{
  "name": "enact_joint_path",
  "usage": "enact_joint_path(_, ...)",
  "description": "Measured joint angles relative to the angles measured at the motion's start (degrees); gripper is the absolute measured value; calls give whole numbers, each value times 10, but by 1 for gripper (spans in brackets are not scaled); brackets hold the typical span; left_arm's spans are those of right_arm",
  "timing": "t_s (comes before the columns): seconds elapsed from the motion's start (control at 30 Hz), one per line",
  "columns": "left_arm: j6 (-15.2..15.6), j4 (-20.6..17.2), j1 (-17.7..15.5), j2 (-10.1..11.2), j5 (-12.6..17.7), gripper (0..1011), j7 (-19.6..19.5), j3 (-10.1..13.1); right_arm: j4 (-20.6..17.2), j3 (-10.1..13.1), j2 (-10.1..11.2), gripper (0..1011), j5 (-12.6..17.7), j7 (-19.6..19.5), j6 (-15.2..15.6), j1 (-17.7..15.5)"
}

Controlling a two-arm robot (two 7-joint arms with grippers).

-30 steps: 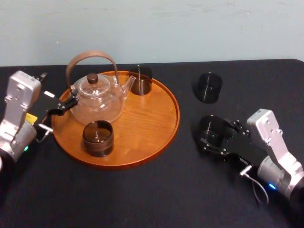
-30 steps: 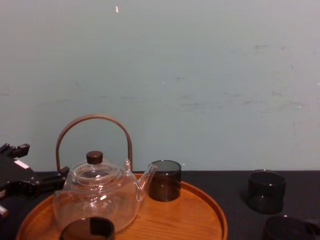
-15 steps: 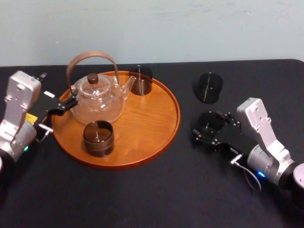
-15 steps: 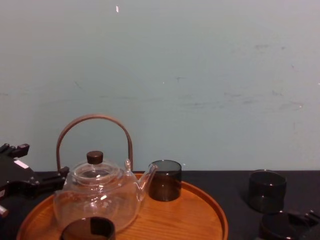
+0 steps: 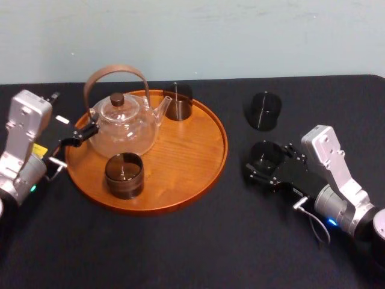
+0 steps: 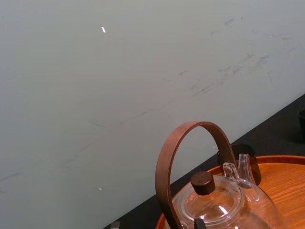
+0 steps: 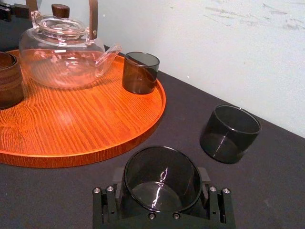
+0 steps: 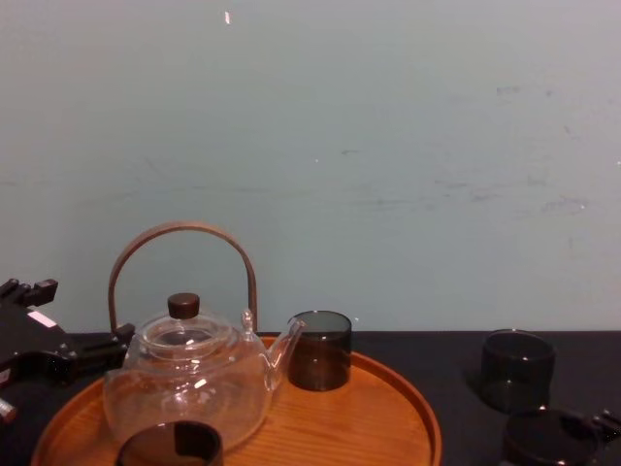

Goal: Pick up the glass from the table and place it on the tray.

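Right of the round wooden tray (image 5: 192, 150), over the black bench (image 5: 180, 241), a dark glass tumbler (image 5: 267, 155) is clasped by the right hand (image 5: 263, 164). Its two fingers (image 7: 107, 205) are pressed against opposite sides of the tumbler. In the right wrist view the tumbler is seen seated between them, its mouth tipped slightly toward the camera; whether its base is touching the bench cannot be told. It is separated from the tray's rim by a strip of bare bench. A second tumbler (image 5: 264, 110) is stood upright farther back on the bench, apart from the held one. On the tray, a clear glass teapot (image 5: 123, 126) with a curved brown handle is placed at the left. A third tumbler (image 5: 178, 102) is set just beside its spout at the far edge, and a brown cup (image 5: 124, 175) near the front. The left hand (image 5: 87, 130) is held at the tray's left edge, just beside the teapot; it is open.
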Motion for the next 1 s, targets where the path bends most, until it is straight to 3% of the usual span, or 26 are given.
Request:
enact_joint_path(0.4,0,0,0,0,0,1009,0,0,-6,12,-4,927,14,26,0,-2)
enact_joint_path(0.67,0,0,0,0,0,1010,0,0,-51,19,-5,927,20,41,30,2)
enact_joint_path(1.0,0,0,0,0,0,1009,0,0,-79,-5,-17,927,-4,43,57,36)
